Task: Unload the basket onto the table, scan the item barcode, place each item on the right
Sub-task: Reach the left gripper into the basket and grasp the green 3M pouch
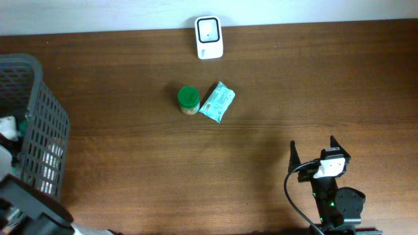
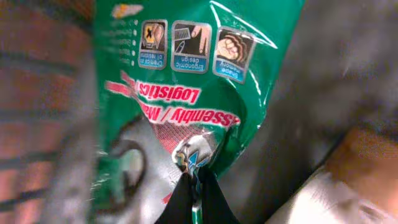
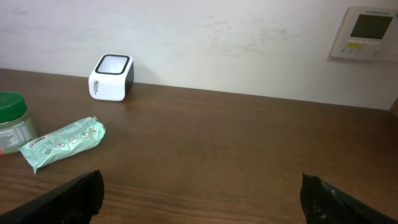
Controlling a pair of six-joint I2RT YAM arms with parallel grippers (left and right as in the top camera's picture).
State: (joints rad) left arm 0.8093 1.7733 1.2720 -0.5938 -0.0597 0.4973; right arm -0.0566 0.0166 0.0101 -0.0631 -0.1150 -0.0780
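Basket [image 1: 47, 127], left tool [image 2: 196, 175] pinching green packet [image 2: 186, 68]

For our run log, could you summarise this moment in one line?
left gripper: shut on green packet | right gripper: open, empty | scan: pending

Right arm [image 1: 336, 202]: black housing, white wrist block [image 1: 330, 166], small green light [image 1: 332, 203], black cable [image 1: 285, 189] looped on its left. Right gripper [image 1: 313, 143]: two black pointed fingers [image 1: 292, 153].

Left gripper [image 2: 196, 183]: fingers pressed together; pinching the edge of a green packet [image 2: 186, 74]
Right gripper [image 1: 313, 155]: near right; fingers spread wide; holding nothing
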